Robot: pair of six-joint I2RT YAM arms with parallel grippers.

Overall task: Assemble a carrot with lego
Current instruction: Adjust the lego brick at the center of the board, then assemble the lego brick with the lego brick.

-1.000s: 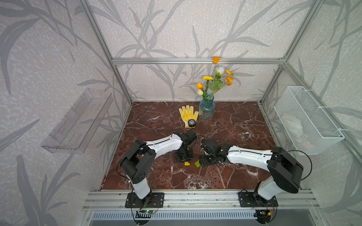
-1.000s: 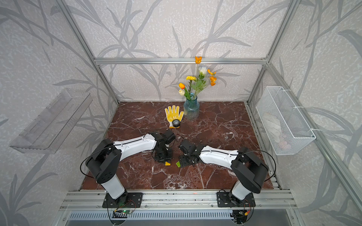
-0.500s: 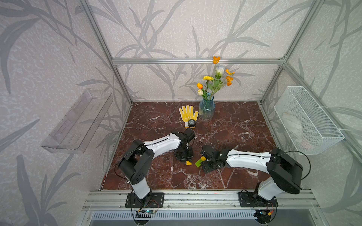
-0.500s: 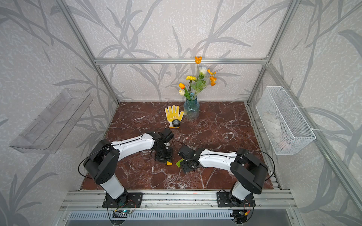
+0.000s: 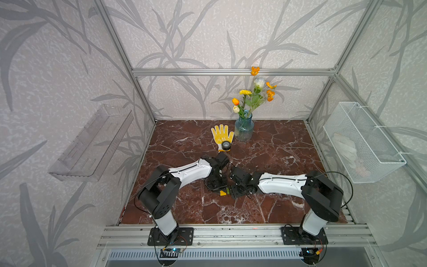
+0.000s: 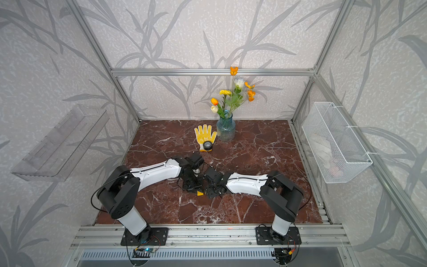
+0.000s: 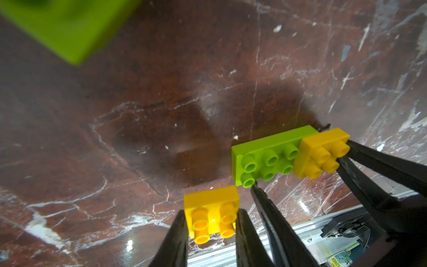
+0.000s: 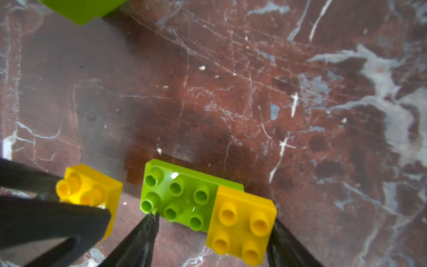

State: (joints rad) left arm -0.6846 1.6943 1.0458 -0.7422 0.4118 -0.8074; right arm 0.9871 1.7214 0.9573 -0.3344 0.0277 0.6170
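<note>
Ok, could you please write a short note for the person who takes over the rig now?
Grippers: left gripper is shut on a single yellow brick; right gripper is shut on the long green brick, end to end.
Done: one yellow square sits on one end of it.
Nearby: another green brick.
To do: add the held yellow brick, then the rest.

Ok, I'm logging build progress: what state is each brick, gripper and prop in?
left gripper: shut on loose yellow brick.
loose yellow brick: gripped, unjoined.
right gripper: shut on carrot.
carrot: long green brick, yellow square stacked on one end.
other green brick: unjoined, blurred.
vase: upright, holding flowers.
glove: flat, tape roll on it.
</note>
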